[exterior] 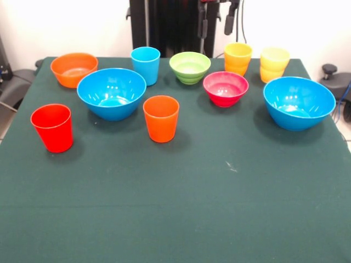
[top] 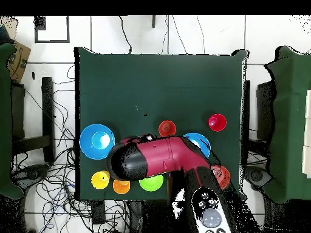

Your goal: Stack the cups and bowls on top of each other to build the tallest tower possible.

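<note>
All cups and bowls stand singly on the green table (exterior: pixel 175 208). Left to right in the front view, the back row holds an orange bowl (exterior: pixel 74 69), light blue cup (exterior: pixel 145 64), lime-green bowl (exterior: pixel 190 67), yellow-orange cup (exterior: pixel 237 58) and pale yellow cup (exterior: pixel 274 64). Closer are two blue bowls (exterior: pixel 111 93) (exterior: pixel 299 102), a pink-red bowl (exterior: pixel 225 88), an orange cup (exterior: pixel 161 118) and a red cup (exterior: pixel 52 127). My gripper (exterior: pixel 216 23) hangs open and empty high above the pink-red bowl. From overhead the arm (top: pixel 161 158) hides it.
From overhead, the arm covers the pink-red bowl and light blue cup and part of one blue bowl (top: pixel 197 142). Dark chairs or stands sit beside the table's left and right edges. Cables lie on the floor near the robot's base.
</note>
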Motion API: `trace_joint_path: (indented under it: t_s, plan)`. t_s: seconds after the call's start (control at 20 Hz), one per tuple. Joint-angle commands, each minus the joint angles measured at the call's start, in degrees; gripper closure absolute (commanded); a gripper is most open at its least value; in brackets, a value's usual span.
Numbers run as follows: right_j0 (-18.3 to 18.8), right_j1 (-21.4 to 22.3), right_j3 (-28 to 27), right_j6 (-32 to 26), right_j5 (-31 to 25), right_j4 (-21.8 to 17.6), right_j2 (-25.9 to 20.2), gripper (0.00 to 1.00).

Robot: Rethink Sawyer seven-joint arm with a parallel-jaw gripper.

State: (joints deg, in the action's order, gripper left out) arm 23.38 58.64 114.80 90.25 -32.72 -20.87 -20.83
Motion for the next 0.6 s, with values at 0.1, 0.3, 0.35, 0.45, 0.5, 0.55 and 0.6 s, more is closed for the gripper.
trace_joint_path:
  t_s: [0.1, 0.3, 0.35, 0.45, 0.5, 0.55, 0.6]
  plan:
    - [-0.6, -2.7, 3.3, 5.3, -1.0, -0.9, 1.5, 0.00]
    - [-1.4, -3.0, 2.7, 6.0, -1.8, -1.6, 2.5, 0.00]
    - [-1.5, -3.2, 2.8, 6.2, -1.8, -1.5, 2.6, 0.00]
    - [-1.8, -4.1, 2.7, 6.6, -0.7, -2.2, 3.0, 0.00]
    - [-2.2, -4.6, 2.5, 7.0, -0.3, -2.6, 3.4, 0.00]
    - [-2.6, -4.8, 2.2, 7.3, -0.4, -2.7, 3.7, 0.00]
    - [-2.8, -4.8, 2.2, 7.4, -0.4, -2.6, 3.8, 0.00]
